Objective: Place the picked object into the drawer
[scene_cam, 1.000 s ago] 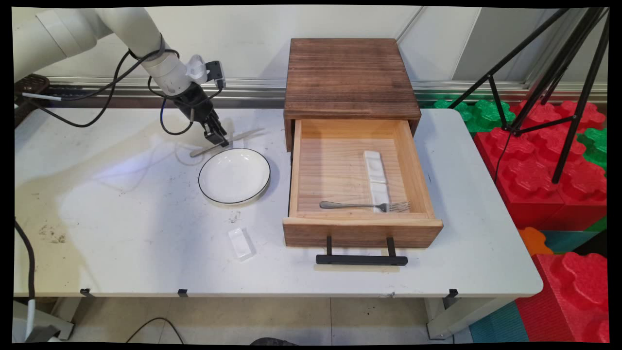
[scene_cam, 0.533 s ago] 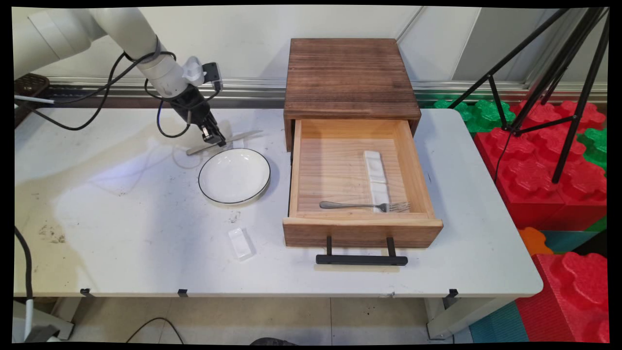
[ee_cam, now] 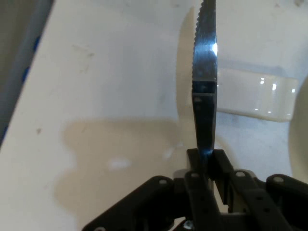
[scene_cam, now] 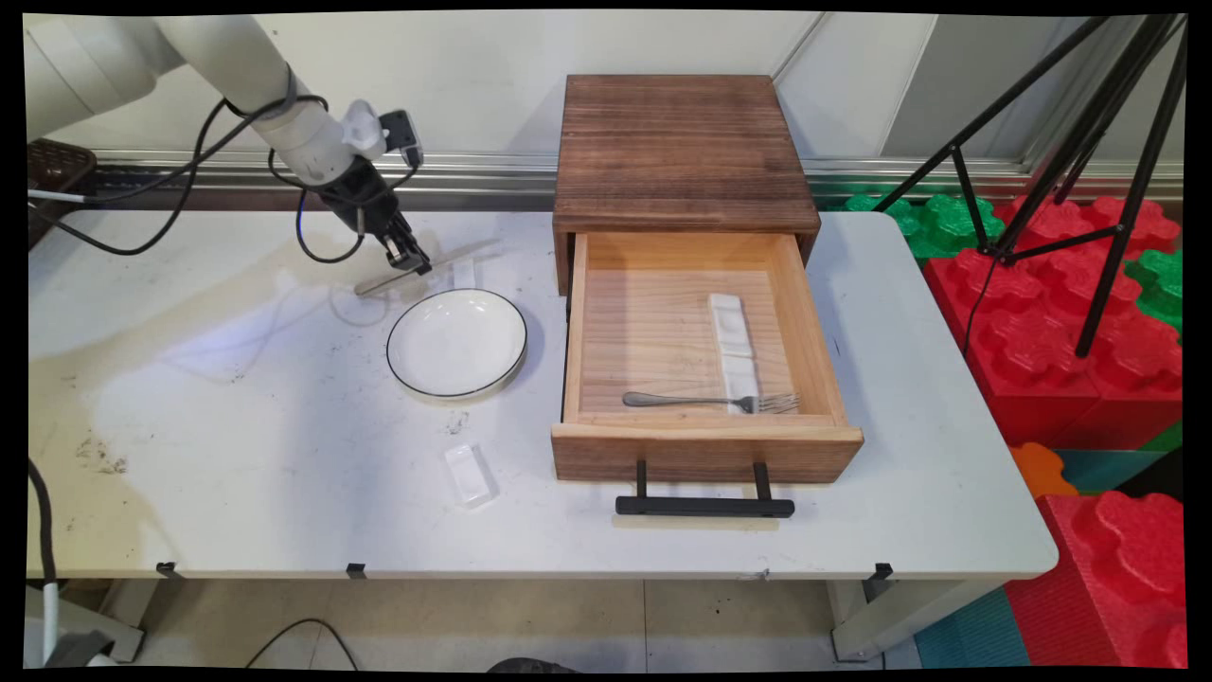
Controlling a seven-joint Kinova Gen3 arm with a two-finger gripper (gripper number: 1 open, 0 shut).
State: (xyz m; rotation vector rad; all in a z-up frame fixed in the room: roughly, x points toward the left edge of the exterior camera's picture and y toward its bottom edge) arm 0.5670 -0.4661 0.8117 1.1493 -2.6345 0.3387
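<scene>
The black claw (scene_cam: 409, 263) (ee_cam: 206, 159) is pinched on a table knife (scene_cam: 454, 257) (ee_cam: 204, 72), gripping it edge-on part-way along its length, left of the middle of the white table (scene_cam: 237, 455). The knife slants from lower left to upper right, just behind a black-rimmed white plate (scene_cam: 390, 352). Judging by the offset shadow in the hand view, it rides slightly clear of the tabletop. A small white rest (scene_cam: 464, 275) (ee_cam: 255, 101) lies under the blade side, between knife and plate.

The grip is on a thin, smooth strip of metal, so the knife would likely pivot if the pinch slackened. A firm squeeze and an unhurried, level carry look the safest way to hold it. The serrated blade projects well ahead of the fingers and should be kept off the plate's rim and the rest.

To the right, a wooden drawer (scene_cam: 705, 453) stands pulled out of its cabinet (scene_cam: 677, 152). It holds a fork (scene_cam: 701, 401) laid across a long white tray (scene_cam: 734, 341). Another small white rest (scene_cam: 471, 474) sits nearer the table's front edge.

The handle end is hard to make out in the main view, and the hand view cuts off the blade tip. Whether the knife touches the rest beneath it cannot be told.
</scene>
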